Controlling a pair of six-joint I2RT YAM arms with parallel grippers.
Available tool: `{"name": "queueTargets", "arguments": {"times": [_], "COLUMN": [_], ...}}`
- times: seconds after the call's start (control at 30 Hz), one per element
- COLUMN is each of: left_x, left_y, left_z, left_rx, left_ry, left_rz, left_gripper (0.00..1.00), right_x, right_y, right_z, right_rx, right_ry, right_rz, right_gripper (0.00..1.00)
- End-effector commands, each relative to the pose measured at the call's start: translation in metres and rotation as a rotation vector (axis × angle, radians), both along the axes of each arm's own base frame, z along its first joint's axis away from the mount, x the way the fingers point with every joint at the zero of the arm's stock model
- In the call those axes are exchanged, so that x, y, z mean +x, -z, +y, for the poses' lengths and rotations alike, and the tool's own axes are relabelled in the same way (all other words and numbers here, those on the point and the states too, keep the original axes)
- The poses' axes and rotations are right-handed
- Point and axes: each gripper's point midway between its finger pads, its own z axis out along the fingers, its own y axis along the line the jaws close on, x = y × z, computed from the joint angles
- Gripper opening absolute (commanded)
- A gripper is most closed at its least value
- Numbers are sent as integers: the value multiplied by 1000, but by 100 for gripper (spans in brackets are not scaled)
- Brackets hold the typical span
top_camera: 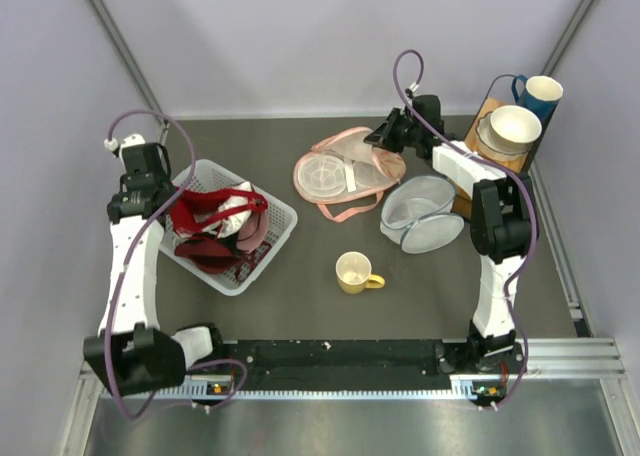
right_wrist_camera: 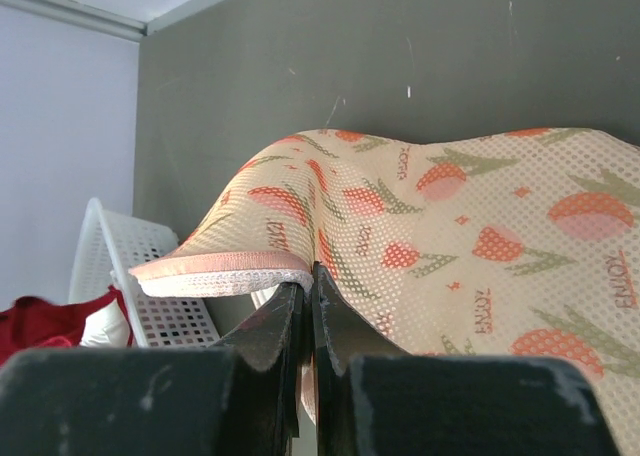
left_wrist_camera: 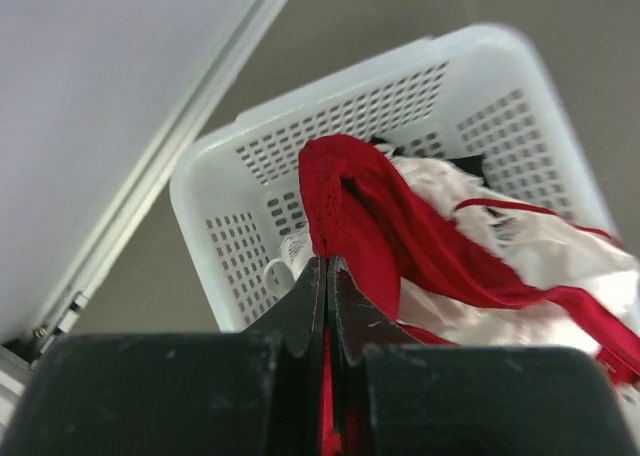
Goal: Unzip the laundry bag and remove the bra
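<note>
The peach-pink laundry bag [top_camera: 335, 173] with red prints lies at the middle back of the table. My right gripper [top_camera: 381, 139] is shut on the bag's pink-trimmed edge and holds that flap raised; in the right wrist view the printed mesh [right_wrist_camera: 450, 236] arches over the closed gripper [right_wrist_camera: 308, 271]. A red bra [top_camera: 208, 208] hangs over the white basket [top_camera: 268, 248] on the left. My left gripper [top_camera: 176, 208] is shut on the bra's red fabric [left_wrist_camera: 350, 201]; in the left wrist view the gripper [left_wrist_camera: 328, 263] pinches it just above the basket [left_wrist_camera: 330, 126].
A round white mesh container with blue trim [top_camera: 422, 213] stands right of the bag. A yellow mug [top_camera: 355, 272] sits in front of the middle. A wooden tray [top_camera: 486, 111] with bowls and a blue mug [top_camera: 540, 94] stands at the back right. White and pink garments [top_camera: 240, 226] fill the basket.
</note>
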Motion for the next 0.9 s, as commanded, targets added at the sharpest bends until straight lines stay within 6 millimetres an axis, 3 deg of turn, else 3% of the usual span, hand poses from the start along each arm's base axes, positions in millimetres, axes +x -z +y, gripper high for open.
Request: {"name": "queueTargets", "arguments": {"times": [0.0,0.17,0.27,0.47,0.53,0.73,0.87], "left_x": [22,13,12,-2,-8,-19,-17], "left_y": [46,84,86,79,68,49,49], "left_z": [11,34,42,48,48,42,33], "left_rx": [-85,-83,-98,-77,-67,-49,-63], "left_ry": [-67,-232,-265,-324,-333,-274,-213], "left_rz": [13,60,30,10,-24,-45,-67], "left_gripper": [0,0,0,0,0,0,0], "right_x": [2,1,2,11,16,33,38], "right_y": [-56,-72,-80,-94,-99,-109,-113], "right_z": [-3,-6,-7,-11,-12,-15,-12], "right_rx": [43,35,33,30,33,21,37], "right_ry": [-2,1,9,48,71,101,102], "right_rz": [-135,-169,-198,-227,-238,-263,-264], "right_gripper": [0,0,0,0,0,0,0]}}
